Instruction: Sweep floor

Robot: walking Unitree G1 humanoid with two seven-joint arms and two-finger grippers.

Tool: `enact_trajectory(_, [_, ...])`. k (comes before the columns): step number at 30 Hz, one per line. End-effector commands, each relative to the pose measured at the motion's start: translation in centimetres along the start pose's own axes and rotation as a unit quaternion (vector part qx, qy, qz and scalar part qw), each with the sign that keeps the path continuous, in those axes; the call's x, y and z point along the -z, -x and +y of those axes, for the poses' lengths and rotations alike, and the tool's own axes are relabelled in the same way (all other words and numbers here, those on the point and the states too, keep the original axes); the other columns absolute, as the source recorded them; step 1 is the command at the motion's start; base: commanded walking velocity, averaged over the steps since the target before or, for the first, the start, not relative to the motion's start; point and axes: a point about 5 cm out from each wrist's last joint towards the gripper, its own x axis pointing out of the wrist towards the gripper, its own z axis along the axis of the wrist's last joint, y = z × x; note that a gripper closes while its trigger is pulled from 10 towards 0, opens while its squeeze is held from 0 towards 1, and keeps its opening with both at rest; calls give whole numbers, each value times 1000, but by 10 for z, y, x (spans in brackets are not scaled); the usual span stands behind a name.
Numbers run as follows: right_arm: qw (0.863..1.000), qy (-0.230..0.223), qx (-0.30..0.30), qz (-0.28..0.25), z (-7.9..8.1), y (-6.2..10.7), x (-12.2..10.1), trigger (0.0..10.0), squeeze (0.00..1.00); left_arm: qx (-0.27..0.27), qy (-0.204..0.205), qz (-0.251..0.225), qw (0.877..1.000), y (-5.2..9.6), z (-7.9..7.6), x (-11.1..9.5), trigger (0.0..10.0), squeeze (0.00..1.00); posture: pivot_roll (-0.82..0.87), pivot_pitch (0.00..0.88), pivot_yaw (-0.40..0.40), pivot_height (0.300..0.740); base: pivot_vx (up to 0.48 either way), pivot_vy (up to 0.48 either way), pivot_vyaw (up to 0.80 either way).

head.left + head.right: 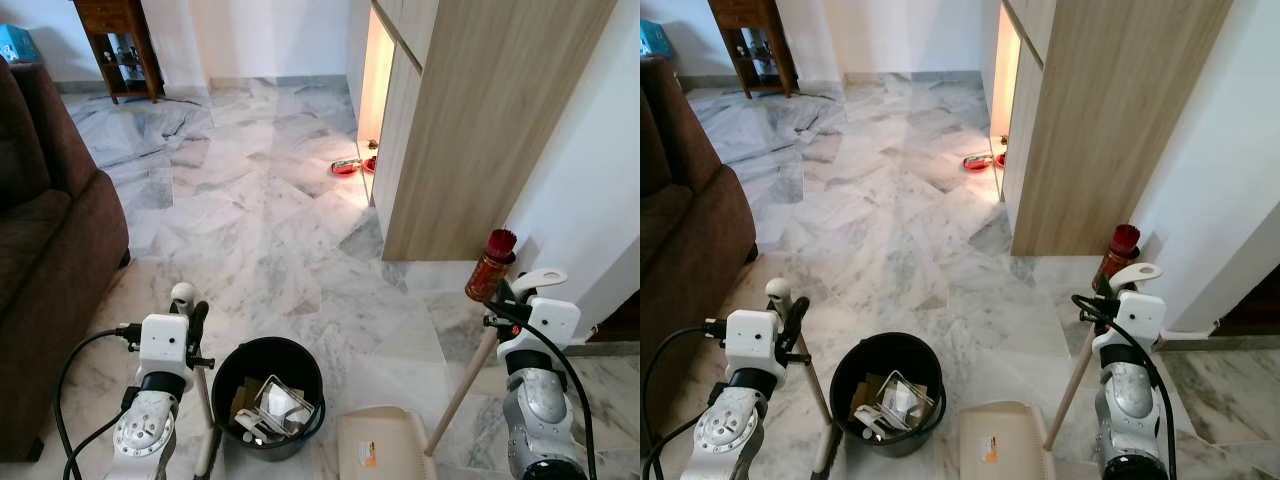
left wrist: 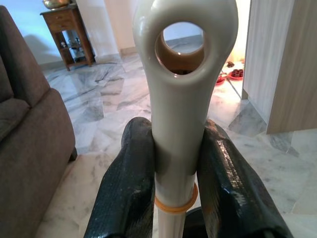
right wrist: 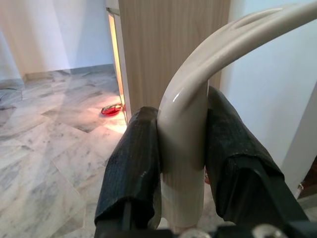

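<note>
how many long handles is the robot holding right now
2: a cream plastic handle with a hanging hole clamped in the left gripper, and a curved cream-capped wooden handle clamped in the right gripper.

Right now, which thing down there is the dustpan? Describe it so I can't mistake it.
Start at the black bucket full of scraps on the marble floor between the two arms. Just to its right, at the picture's bottom edge, lies the dustpan: a flat, cream tray with a small orange label, its pale wooden stick rising to the right claw.

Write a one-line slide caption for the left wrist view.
Left gripper clamps the cream broom handle just below its hanging loop, above marble floor beside a brown sofa.
</note>
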Motion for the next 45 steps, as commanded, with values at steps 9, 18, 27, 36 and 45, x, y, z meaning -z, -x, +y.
enact_trajectory(9, [999, 3, -2, -40, -2, -6, -12, 10000, 0, -11, 0, -6, 1000, 2, 8, -4, 10000, 0, 19, 0, 9, 740, 0, 0, 0])
enact_trajectory(18, [999, 7, -5, -35, -5, -3, -10, 10000, 0, -8, 0, -9, 1000, 4, 7, -4, 10000, 0, 14, 0, 9, 740, 0, 0, 0])
enact_trajectory(27, [999, 7, -7, -36, -4, -5, -10, 10000, 0, -11, 0, -11, 1000, 3, 8, -4, 10000, 0, 18, 0, 4, 740, 0, 0, 0])
enact_trajectory(36, [999, 8, -12, -31, -1, -5, -9, 10000, 0, -16, 0, -11, 1000, 4, 10, -5, 10000, 0, 20, 0, 1, 740, -126, 0, 0])
enact_trajectory(45, [999, 8, -10, -30, -2, -5, -9, 10000, 0, -19, 2, -11, 1000, 4, 10, -5, 10000, 0, 19, 0, 1, 740, -287, 0, 0])
